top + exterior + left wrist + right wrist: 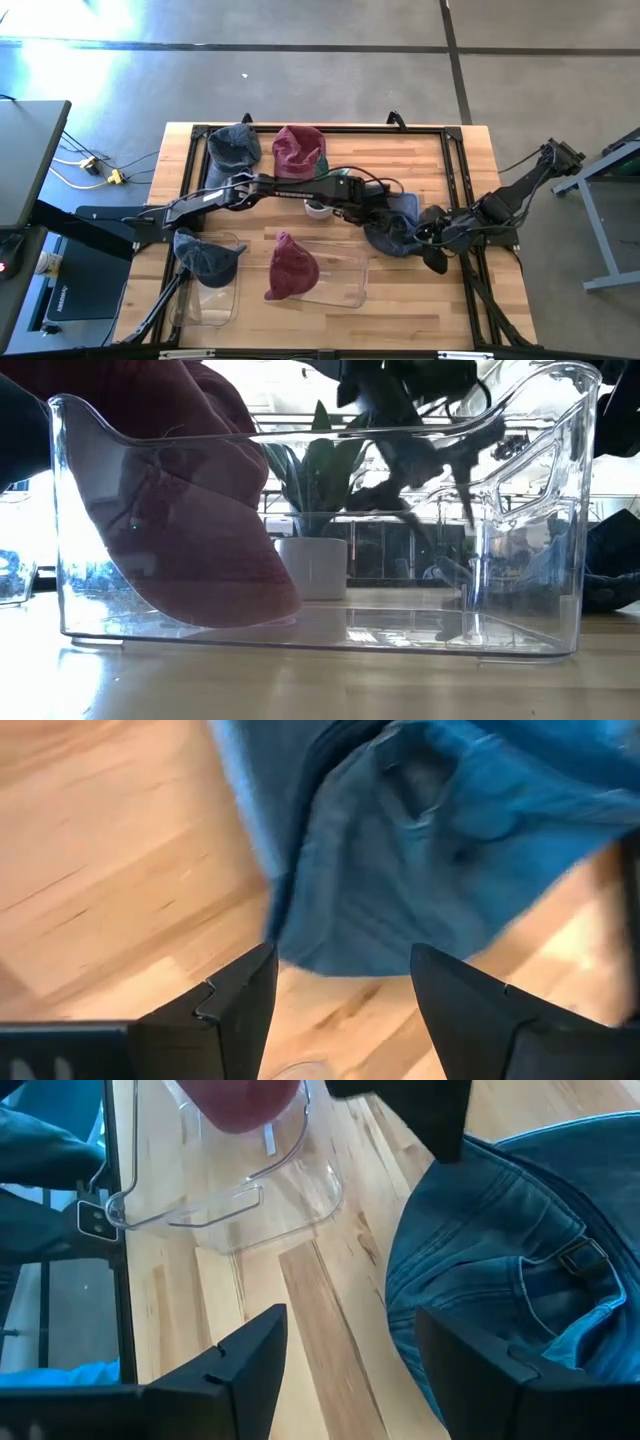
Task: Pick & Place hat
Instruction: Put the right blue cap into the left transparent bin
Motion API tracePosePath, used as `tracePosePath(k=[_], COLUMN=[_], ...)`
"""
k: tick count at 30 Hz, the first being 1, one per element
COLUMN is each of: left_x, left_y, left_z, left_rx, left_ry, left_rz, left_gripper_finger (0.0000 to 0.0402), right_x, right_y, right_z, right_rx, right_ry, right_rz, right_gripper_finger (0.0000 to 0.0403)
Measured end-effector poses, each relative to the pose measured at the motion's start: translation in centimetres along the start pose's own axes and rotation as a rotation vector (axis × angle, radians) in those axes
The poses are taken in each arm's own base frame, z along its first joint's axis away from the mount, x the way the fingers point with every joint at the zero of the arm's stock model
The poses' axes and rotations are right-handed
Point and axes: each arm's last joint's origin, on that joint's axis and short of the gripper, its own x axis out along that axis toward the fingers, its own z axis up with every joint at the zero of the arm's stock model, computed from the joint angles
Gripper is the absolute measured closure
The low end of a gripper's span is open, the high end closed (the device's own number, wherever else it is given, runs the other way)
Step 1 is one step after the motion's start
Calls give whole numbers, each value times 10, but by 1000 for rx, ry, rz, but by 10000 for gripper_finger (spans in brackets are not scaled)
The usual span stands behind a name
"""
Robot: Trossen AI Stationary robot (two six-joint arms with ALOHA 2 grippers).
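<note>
A blue denim hat (400,228) lies crumpled on the wooden table right of centre, between my two arms. My left gripper (385,212) reaches in from the left and hovers open just above the hat's near edge (420,850); its fingers (342,960) stand apart with bare wood below them. My right gripper (428,240) is at the hat's right side, also open (352,1320), with the hat (500,1250) beside one finger. A clear bin (345,285) nearer the front holds a maroon hat (180,530) leaning against its left wall.
Another denim hat (233,145) and a maroon hat (298,148) lie at the table's far left. A smaller clear bin (215,300) at the front left holds a dark denim hat (205,260). A white pot with a plant (312,565) stands mid-table. A black frame (455,150) borders the table.
</note>
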Motion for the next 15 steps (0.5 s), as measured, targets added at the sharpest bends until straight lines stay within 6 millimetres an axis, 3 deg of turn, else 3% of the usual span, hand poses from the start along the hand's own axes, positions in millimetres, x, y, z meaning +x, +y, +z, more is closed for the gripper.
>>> tracePosePath(k=[5,15], left_x=[23,35], left_y=[9,10], left_z=[-2,-3], left_rx=[-26,-48], left_ry=[8,40], left_rz=[57,30], left_gripper_finger=[177,177], right_x=[0,0], right_y=[0,0], right_z=[0,0], right_rx=[-18,-40], right_ry=[0,-3], right_rz=[1,0], right_gripper_finger=[194,194])
